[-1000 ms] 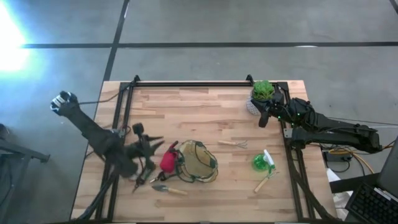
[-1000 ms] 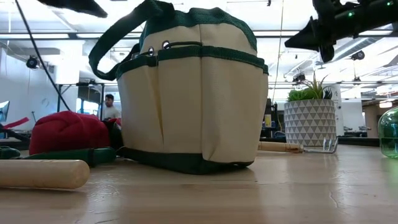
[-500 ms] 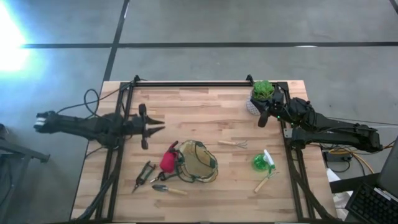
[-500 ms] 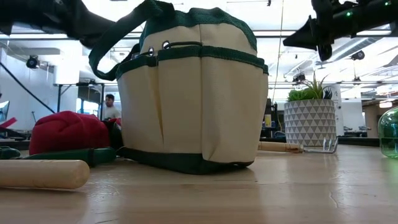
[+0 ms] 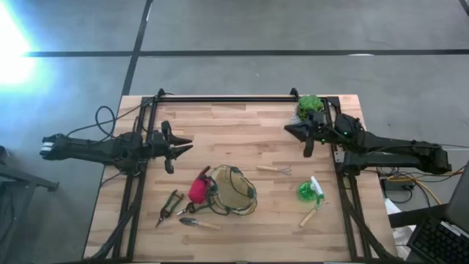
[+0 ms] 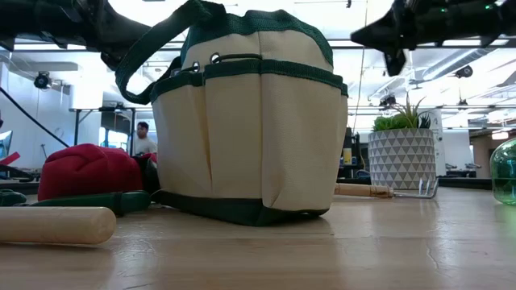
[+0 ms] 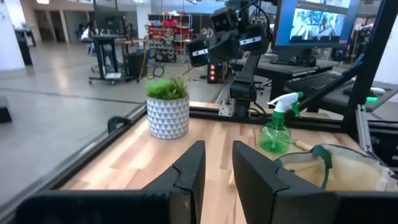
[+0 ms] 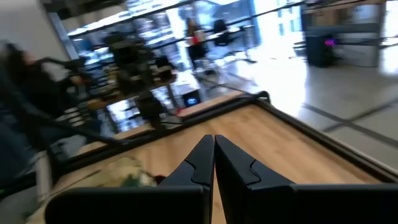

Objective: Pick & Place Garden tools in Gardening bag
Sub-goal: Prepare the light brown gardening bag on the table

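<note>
Two arms show from above: the left gripper hovers at nine o'clock of the table, fingers slightly parted and empty; the right gripper at two o'clock, pinched shut on nothing. The gardening bag sits near six o'clock, pruners and a trowel beside it at seven. Only the low view shows the bag's outer pockets. The left wrist view shows the spray bottle upright beside the potted plant.
</note>
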### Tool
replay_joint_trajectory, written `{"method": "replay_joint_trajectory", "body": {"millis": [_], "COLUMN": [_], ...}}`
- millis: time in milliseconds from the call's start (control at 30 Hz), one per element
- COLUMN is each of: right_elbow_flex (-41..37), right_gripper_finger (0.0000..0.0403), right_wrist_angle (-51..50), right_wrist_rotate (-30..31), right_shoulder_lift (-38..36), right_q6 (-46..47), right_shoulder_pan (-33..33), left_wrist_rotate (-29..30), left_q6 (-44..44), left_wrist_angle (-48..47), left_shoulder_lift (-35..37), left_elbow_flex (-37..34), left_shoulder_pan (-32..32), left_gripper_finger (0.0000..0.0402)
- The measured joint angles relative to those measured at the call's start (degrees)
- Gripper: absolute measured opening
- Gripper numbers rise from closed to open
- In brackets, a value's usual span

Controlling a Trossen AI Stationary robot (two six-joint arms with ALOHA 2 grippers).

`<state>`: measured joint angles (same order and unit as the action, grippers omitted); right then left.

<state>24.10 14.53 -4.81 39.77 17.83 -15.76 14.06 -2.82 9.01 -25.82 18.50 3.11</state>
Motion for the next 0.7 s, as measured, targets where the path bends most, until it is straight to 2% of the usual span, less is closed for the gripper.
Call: {"method": "replay_joint_trajectory", "body": {"millis": [200,367,500,700], "right_elbow_flex": [3.98,14.81,26.32,42.19], "right_gripper_finger": [0.0008,0.0008,0.0008,0.0009], "right_wrist_angle": [3.44,1.55,-9.12,-30.07], "right_wrist_rotate": [-1.66,-1.86,-0.57,10.90], "right_shoulder_lift": [10.46,20.64,27.85,38.48], "right_q6": [-0.88,-8.36,-12.41,-6.24], "right_shoulder_pan": [3.29,10.15,15.86,24.40], "left_wrist_rotate": [-0.11,-1.84,-4.04,-4.38], "left_q6": [-1.44,-2.22,-2.22,-2.47], "left_wrist_angle": [-0.01,-0.03,-0.03,-0.03], "left_shoulder_lift": [-1.33,-2.93,-3.83,-3.89], "left_elbow_flex": [-0.04,-0.04,-0.04,0.00], "left_shoulder_pan": [0.04,0.04,0.04,0.04], "left_gripper_finger": [0.0083,0.0083,0.0083,0.0083]}}
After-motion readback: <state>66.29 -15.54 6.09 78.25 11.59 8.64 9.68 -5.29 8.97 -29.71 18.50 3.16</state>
